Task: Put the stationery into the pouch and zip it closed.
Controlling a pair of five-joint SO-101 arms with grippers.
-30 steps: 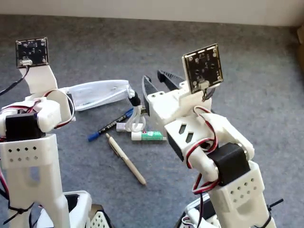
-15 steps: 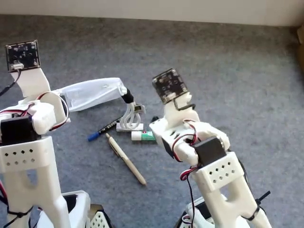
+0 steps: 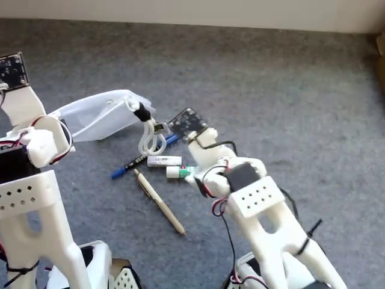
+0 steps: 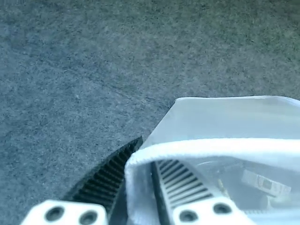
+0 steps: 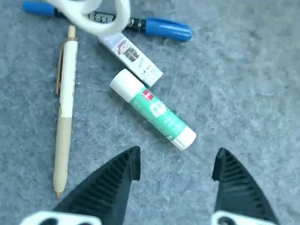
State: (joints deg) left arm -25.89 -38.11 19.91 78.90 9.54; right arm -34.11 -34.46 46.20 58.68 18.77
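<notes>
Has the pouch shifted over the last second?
Yes. In the high view the pouch has shifted left, its zipper end drawing away from the glue stick, which stayed put.

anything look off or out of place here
Nothing is spilled or damaged. One oddity: the pouch is held up at a tilt, and its white loop dangles over the marker and the white stick, partly in the way.

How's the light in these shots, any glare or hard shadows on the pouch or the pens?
High view: even light; the translucent white plastic pouch is the brightest thing, without hard glare, and the beige pen casts only a thin shadow on the grey carpet. Right wrist view: the green-and-white glue stick throws a small dark shadow beside it. Left wrist view: the pouch glows pale against darker carpet.
</notes>
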